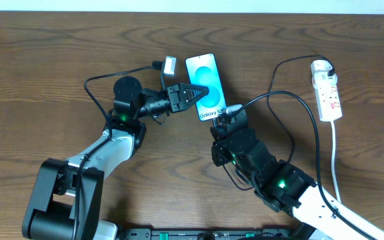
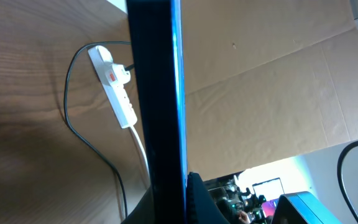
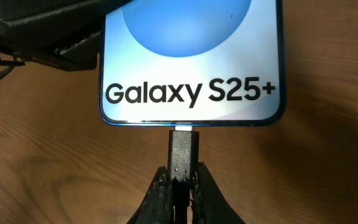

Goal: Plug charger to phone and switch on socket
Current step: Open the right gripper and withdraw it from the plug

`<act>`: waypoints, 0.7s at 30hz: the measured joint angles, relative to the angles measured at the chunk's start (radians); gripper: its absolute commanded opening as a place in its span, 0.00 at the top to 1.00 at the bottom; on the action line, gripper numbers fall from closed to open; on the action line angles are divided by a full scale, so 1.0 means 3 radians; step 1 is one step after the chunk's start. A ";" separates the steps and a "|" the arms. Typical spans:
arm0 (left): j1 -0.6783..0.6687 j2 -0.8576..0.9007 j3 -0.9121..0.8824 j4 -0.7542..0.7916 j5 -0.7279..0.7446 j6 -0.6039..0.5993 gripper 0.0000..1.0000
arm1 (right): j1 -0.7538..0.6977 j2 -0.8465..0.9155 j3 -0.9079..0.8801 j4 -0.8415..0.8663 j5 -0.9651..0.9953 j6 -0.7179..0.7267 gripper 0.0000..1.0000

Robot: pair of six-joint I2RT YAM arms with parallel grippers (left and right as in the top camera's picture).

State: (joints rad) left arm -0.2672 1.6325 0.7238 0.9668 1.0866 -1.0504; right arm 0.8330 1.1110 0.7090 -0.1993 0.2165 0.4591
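The phone [image 1: 206, 75] lies lifted at the table's middle, its cyan screen reading "Galaxy S25+" [image 3: 191, 62]. My left gripper [image 1: 191, 92] is shut on the phone's side. In the left wrist view the phone stands edge-on [image 2: 157, 93] between the fingers [image 2: 188, 202]. My right gripper [image 1: 224, 119] is shut on the charger's black connector [image 3: 182, 148], whose metal tip meets the port in the phone's bottom edge; the fingers [image 3: 181, 180] pinch it from both sides. The charger's black cable [image 1: 275, 77] runs to a white adapter [image 1: 321, 66] in the socket strip [image 1: 329, 93], which also shows in the left wrist view [image 2: 114, 87].
My left wrist camera [image 1: 170, 65] with a thin black lead sits just left of the phone's far end. The strip's thick white cord [image 1: 335, 160] runs toward the front edge at the right. Another black cable [image 1: 317, 140] arcs beside the right arm.
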 measured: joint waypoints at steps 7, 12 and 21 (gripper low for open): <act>0.0017 0.0000 0.0001 0.0005 0.0046 0.0001 0.93 | 0.0000 0.0003 -0.0017 0.0084 -0.0045 -0.0033 0.99; 0.0038 -0.0003 0.0005 0.0001 0.0078 0.0000 0.93 | 0.0000 0.0003 -0.0038 0.0099 -0.0048 -0.0072 0.99; 0.0004 -0.0005 0.0000 -0.0013 0.0140 0.0003 0.93 | 0.0000 -0.0163 -0.0024 0.0148 -0.0051 -0.0034 0.45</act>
State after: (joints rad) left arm -0.2661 1.6310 0.7238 0.9630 1.1286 -1.0496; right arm 0.8330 1.0622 0.7017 -0.1551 0.2012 0.4488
